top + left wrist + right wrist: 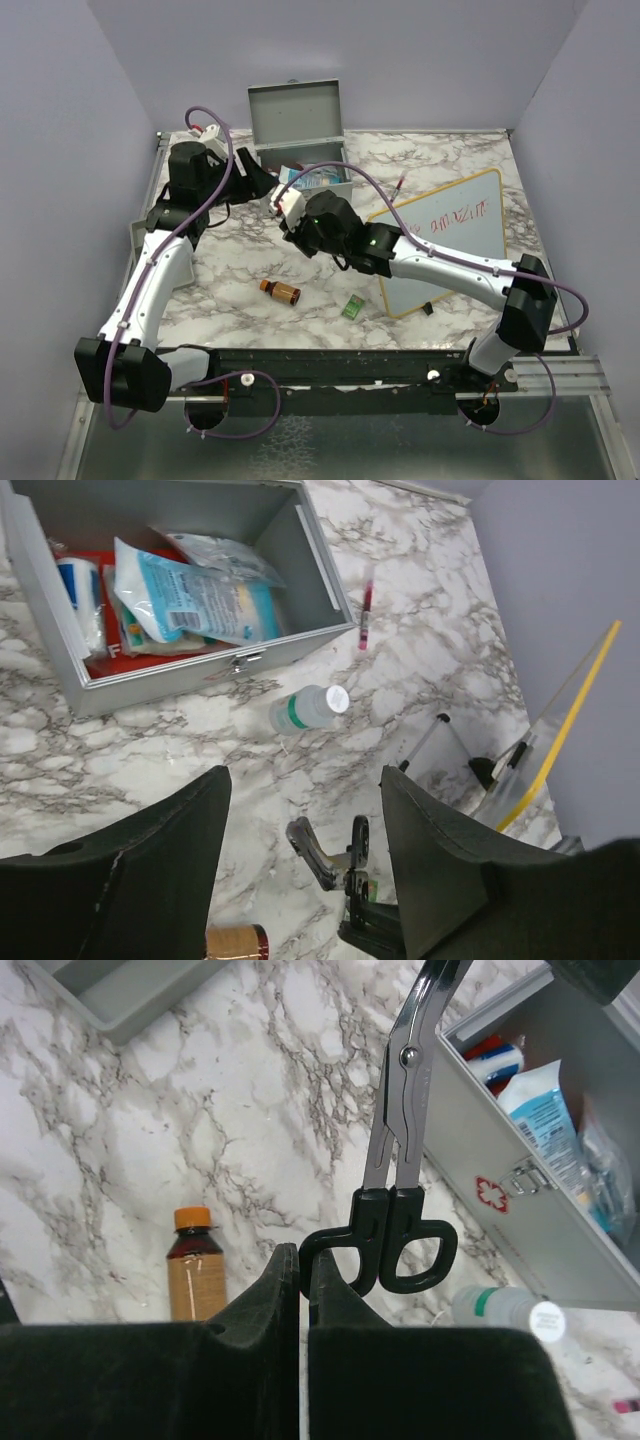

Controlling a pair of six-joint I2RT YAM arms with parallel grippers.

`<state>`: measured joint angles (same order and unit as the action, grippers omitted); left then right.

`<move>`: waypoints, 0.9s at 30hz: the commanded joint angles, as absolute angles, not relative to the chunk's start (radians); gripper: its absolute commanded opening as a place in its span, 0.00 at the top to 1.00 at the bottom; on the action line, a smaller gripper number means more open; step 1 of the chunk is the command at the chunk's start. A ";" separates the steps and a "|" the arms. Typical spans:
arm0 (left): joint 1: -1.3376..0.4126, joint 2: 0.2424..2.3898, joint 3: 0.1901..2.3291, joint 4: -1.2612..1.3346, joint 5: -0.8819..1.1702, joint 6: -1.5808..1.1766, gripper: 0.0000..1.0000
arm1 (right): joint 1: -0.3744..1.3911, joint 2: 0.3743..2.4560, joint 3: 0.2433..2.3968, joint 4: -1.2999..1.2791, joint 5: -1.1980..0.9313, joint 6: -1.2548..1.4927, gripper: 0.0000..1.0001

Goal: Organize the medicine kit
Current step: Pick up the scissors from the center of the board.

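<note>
wood-framed whiteboard propped tilted on marble table, red scribble on it. amber bottle lying on side, small green packet nearby, not touching

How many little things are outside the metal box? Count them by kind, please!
Bottles: 2 (brown bottle, white bottle)
Scissors: 1
Green packet: 1
Thin red stick: 1
Total outside the metal box: 5

Medicine kit: grey metal box, lid standing open, far-centre on marble table; pouches inside.
</note>
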<state>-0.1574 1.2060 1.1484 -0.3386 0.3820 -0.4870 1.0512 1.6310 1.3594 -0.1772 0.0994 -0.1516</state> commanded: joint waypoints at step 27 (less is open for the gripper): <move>-0.150 1.159 1.100 -0.187 0.542 -0.678 1.00 | 1.020 1.410 1.232 -0.301 -0.072 -0.310 0.22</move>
